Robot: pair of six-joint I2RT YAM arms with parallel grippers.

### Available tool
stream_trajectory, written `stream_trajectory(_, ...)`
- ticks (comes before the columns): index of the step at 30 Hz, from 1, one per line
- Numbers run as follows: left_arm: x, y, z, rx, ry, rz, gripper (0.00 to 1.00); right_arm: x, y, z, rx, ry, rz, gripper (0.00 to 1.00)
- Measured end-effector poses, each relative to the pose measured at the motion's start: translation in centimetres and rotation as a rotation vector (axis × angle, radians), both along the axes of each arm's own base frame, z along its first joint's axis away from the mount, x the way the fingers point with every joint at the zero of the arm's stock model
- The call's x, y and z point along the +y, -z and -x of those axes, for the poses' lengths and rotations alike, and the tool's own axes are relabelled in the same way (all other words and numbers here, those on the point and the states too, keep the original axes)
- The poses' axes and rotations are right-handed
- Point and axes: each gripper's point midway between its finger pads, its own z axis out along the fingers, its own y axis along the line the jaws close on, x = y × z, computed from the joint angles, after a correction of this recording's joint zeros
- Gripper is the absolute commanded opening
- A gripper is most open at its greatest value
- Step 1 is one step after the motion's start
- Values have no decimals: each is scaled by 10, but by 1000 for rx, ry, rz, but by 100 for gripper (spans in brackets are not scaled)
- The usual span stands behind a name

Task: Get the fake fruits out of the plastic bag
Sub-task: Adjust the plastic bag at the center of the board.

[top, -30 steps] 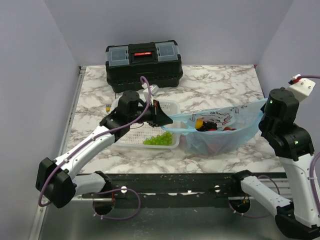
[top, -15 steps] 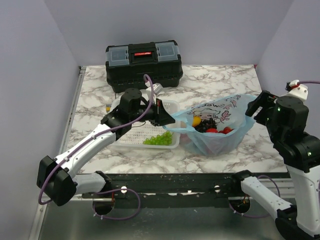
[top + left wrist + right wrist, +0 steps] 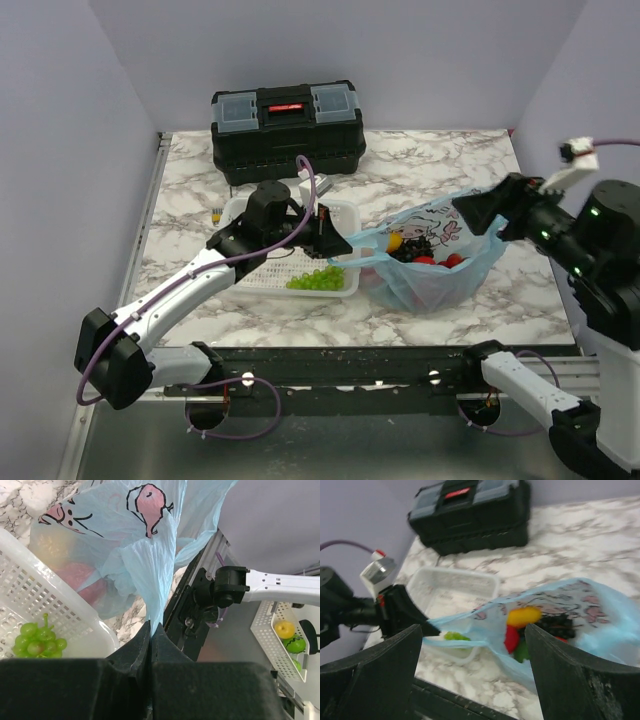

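Note:
The light-blue plastic bag [image 3: 432, 272] lies on the marble table, its mouth spread open. Inside sit the fake fruits [image 3: 425, 252]: an orange-yellow fruit [image 3: 522, 616], a red one [image 3: 511, 639], a dark green piece [image 3: 522, 651] and a dark grape bunch [image 3: 561, 625]. My left gripper [image 3: 336, 240] is shut on the bag's left handle [image 3: 156, 595] and holds it stretched out over the basket's edge. My right gripper [image 3: 478, 210] hovers open above the bag's right rim, nothing between its fingers [image 3: 395, 670].
A white mesh basket [image 3: 262, 276] with pale green grapes [image 3: 318, 278] stands left of the bag. A black toolbox [image 3: 288, 120] sits at the back. The table's metal front rail [image 3: 330, 365] runs below the bag.
My right gripper has let go of the bag's right edge, opened wide and swung in over the bag. The bag's right side has slackened. The left gripper keeps its hold.

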Motion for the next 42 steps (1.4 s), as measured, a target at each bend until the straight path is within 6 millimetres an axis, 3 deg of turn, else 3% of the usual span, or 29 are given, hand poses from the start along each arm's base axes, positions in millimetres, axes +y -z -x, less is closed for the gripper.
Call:
stream_trajectory(3,0,3,1,2,-2,-11,0,41,31,-22,89,-172,-52,68)
stream_trajectory(5,1,4,0,2,-7,-18,0,64,71,-35,207,-255,-98,62)
stream_trajectory(7,2,6,-1,2,-15,-27,0,74,113,-45,328,-276,-117,58)
stream_trajectory(11,3,9,-3,4,-26,-38,0,68,180,-45,499,-207,-95,55)
stream_trajectory(16,3,11,-5,6,-35,-44,0,49,226,-43,578,-64,-23,52)
stream_trajectory(20,1,12,-11,5,-51,-55,0,55,260,-27,651,-30,21,51)
stream_trajectory(27,-2,11,-20,2,-65,-64,0,95,305,24,748,-86,137,50)
stream_trajectory(33,0,16,-21,0,-76,-84,0,90,358,63,860,-63,172,51)
stream_trajectory(35,1,18,-20,3,-74,-92,0,88,363,70,872,-56,169,54)
stream_trajectory(37,1,20,-19,4,-74,-99,0,90,352,67,837,-63,138,58)
stream_trajectory(42,3,27,-18,16,-76,-111,0,96,299,41,680,-34,57,62)
